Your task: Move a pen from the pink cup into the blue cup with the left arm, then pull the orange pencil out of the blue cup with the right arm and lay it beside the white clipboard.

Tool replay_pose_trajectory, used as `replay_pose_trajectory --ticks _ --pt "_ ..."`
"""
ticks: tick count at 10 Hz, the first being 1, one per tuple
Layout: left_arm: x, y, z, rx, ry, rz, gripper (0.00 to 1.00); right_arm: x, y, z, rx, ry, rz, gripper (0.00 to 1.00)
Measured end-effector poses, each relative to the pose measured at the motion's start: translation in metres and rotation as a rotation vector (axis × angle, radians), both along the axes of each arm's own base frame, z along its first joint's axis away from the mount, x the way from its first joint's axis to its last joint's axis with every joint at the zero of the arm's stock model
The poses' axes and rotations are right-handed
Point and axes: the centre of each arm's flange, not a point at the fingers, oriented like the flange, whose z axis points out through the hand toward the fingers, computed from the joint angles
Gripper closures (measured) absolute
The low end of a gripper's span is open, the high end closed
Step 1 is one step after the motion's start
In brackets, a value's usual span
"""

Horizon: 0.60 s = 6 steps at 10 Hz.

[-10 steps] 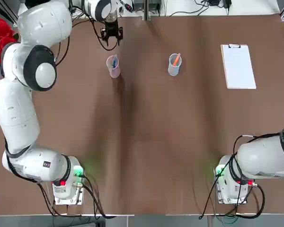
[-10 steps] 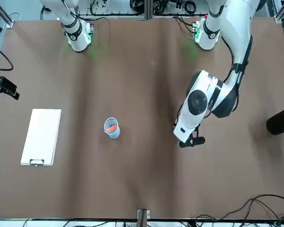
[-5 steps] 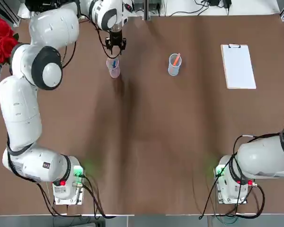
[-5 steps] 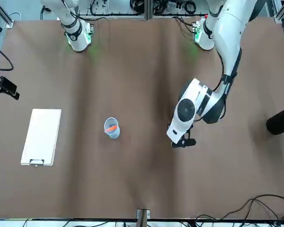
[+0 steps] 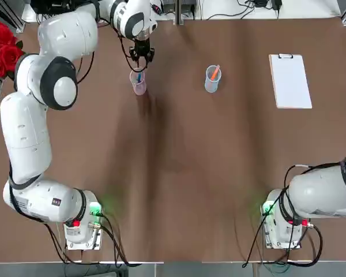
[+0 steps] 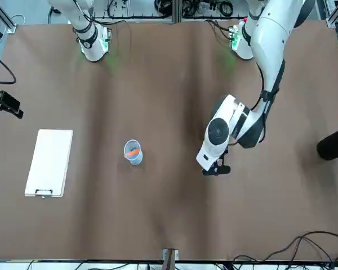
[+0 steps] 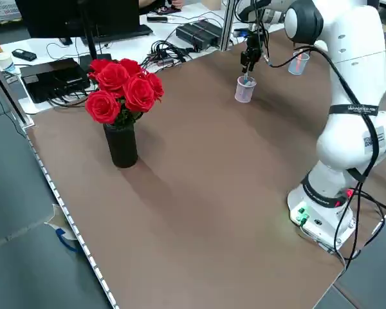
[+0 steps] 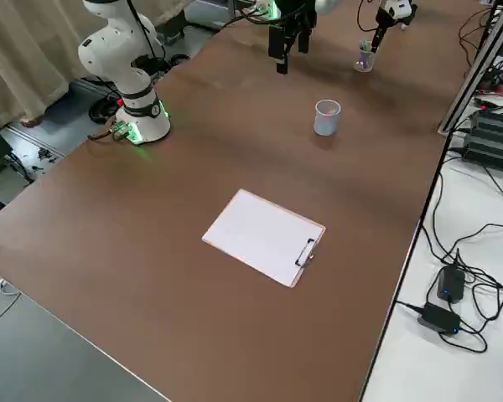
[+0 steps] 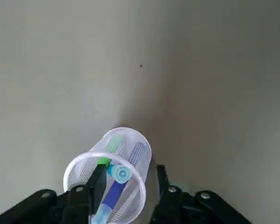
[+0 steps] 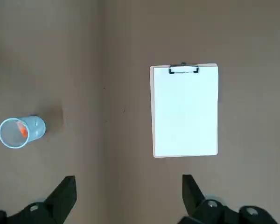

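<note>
Left gripper (image 9: 126,179) over pink cup (image 9: 109,184), fingers apart w/ blue pen (image 9: 113,191) between, not clamped, right gripper (image 10: 128,193) parked high, fingers wide open.

Two cups, the pink cup (image 5: 139,86) and the blue cup (image 5: 212,81); one white clipboard (image 5: 289,81); one orange pencil (image 5: 214,73); one vase of roses (image 7: 120,106)

Both arms are glossy white, rounded shells with dark grey joint discs. Black cables trail from the bases, where green lights glow. The two-finger grippers are black.
</note>
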Motion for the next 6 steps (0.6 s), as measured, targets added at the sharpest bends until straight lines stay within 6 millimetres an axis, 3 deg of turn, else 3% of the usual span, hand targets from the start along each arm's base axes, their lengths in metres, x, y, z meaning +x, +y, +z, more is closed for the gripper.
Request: replay_pose_trajectory --ticks 6 --pt "0.002 0.005 -0.01 0.027 -0.003 -0.015 0.56 0.0 0.0 0.0 0.0 0.0 0.0 0.0"
